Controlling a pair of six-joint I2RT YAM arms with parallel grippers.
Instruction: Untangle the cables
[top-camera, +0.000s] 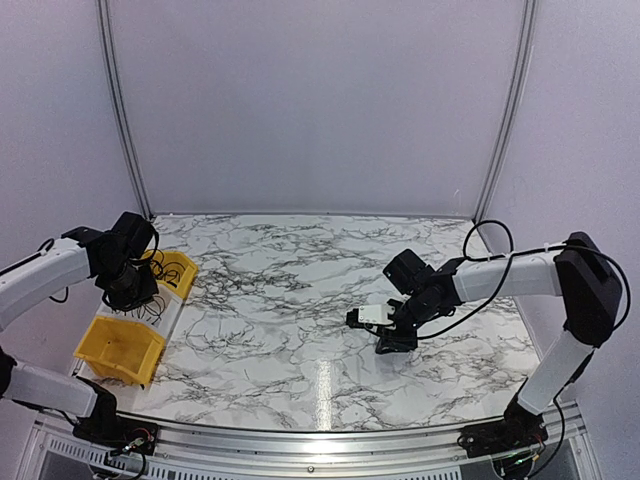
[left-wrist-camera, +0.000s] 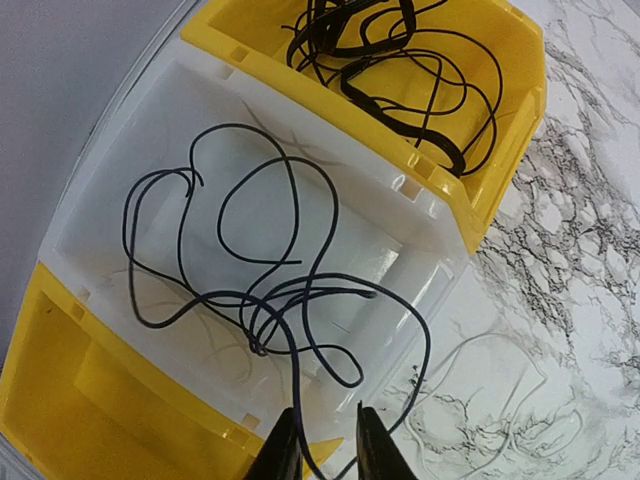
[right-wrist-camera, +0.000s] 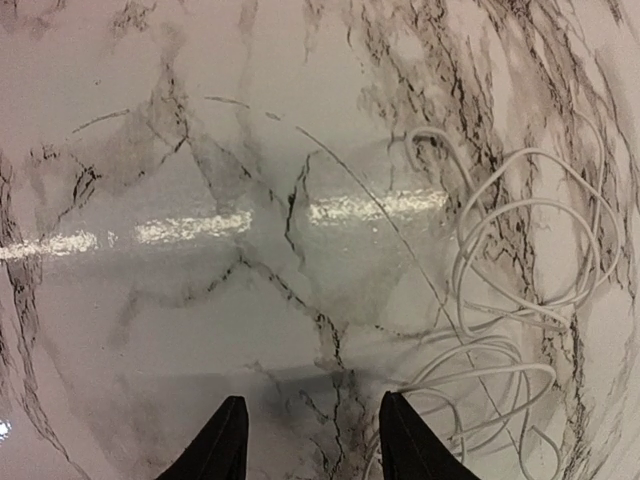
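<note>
left gripper (left-wrist-camera: 327, 412) straddles the black cable (left-wrist-camera: 262, 330) above the white bin (left-wrist-camera: 150, 110).

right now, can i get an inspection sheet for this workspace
surface: marble table, one glare streak, no spill seen
job's things: black cable looped in white bin; black cables in far yellow bin; white cable loose on the marble
clutter: near yellow bin, nothing seen in it
claws: left claw narrowly parted, black strand running through the gap; right claw open, empty
cables: arm cable loops above the right arm
surroundings: plain pale walls
</note>
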